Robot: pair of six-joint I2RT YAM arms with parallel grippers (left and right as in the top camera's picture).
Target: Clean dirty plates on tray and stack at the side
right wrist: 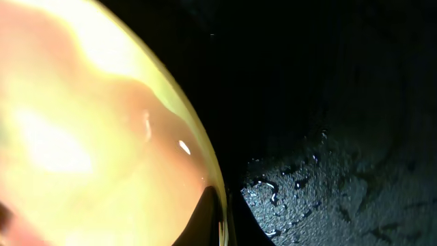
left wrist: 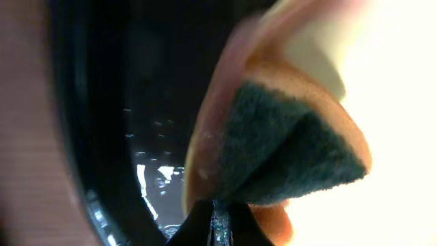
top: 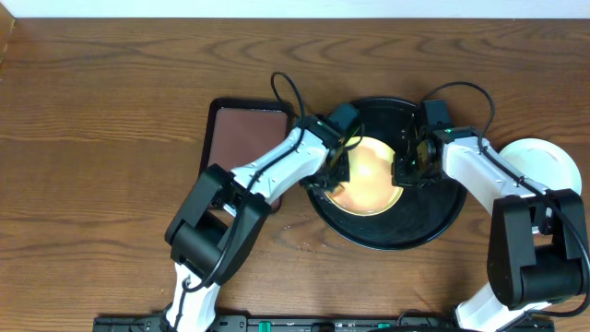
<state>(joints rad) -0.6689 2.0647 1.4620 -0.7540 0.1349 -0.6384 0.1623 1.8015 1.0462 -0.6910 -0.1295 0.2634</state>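
**Status: Plate Held in Tray, Sponge Applied**

1. Reference item. The round black tray (top: pixel 433 226) sits on the wooden table (top: pixel 111 184). All positions below are given relative to this tray.

2. Workpiece. The pale yellow plate (top: pixel 369 175) lies inside the tray, toward its left half. An orange-brown film covers part of the plate surface. Water droplets show on the bare tray floor beside the plate (right wrist view).

3. Right gripper (top: pixel 403 166). It is positioned over the tray centre. The fingers are pinched closed on the right rim of the yellow plate.

4. Left gripper (top: pixel 339 171). It is positioned over the left edge of the tray. The fingers are clamped on a sponge (left wrist: pixel 287 143), which has an orange body and a dark green scouring face. The sponge is folded in the grip and rests against the left side of the yellow plate.

5. Other items. A pale plate (top: pixel 544 161) lies on the table just right of the tray. A reddish-brown rectangular tray (top: pixel 244 134) lies just left of it, partly under the left arm.
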